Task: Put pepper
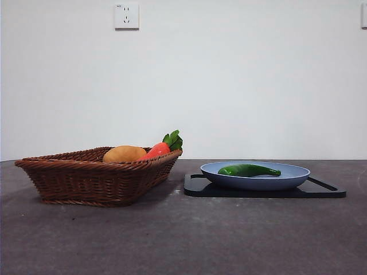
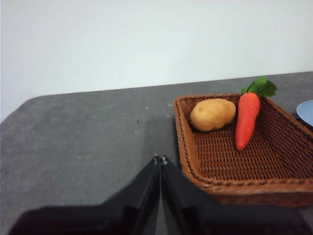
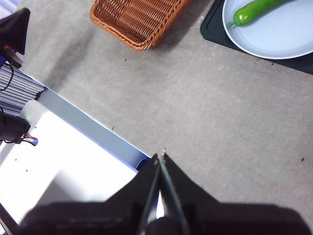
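The glossy green pepper lies on the blue plate, which rests on a black tray at the right of the table. It also shows in the right wrist view on the plate. My left gripper is shut and empty, beside the near corner of the wicker basket. My right gripper is shut and empty, high over the table's edge, well away from the plate. Neither gripper shows in the front view.
The brown wicker basket stands at the left, holding a tan potato and an orange carrot with green leaves. The table's edge and a white surface lie below my right gripper.
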`<act>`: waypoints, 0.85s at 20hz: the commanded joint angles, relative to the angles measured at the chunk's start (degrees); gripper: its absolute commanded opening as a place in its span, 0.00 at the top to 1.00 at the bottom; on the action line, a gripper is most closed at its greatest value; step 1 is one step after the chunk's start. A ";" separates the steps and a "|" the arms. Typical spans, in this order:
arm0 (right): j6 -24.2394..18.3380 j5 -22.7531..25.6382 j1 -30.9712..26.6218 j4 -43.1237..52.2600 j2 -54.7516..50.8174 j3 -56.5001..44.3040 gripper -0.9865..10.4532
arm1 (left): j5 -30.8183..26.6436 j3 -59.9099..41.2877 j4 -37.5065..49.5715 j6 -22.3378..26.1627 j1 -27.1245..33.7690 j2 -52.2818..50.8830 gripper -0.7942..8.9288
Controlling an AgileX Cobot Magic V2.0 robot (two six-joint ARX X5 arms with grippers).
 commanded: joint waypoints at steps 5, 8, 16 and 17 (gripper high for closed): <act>-0.52 0.11 0.35 0.57 0.44 1.07 0.90 | 0.17 -0.61 -6.78 -3.78 0.15 -0.33 0.91; -0.52 0.11 0.35 0.59 0.44 1.07 0.90 | 0.07 -0.61 -5.55 -3.76 0.15 -0.33 0.91; -0.52 0.11 0.35 0.59 0.44 1.07 0.90 | 0.07 -0.61 -5.57 -3.76 0.15 -0.33 0.91; -0.52 0.11 0.35 0.59 0.44 1.07 0.90 | 0.07 -0.61 -5.55 -3.76 0.15 -0.33 0.91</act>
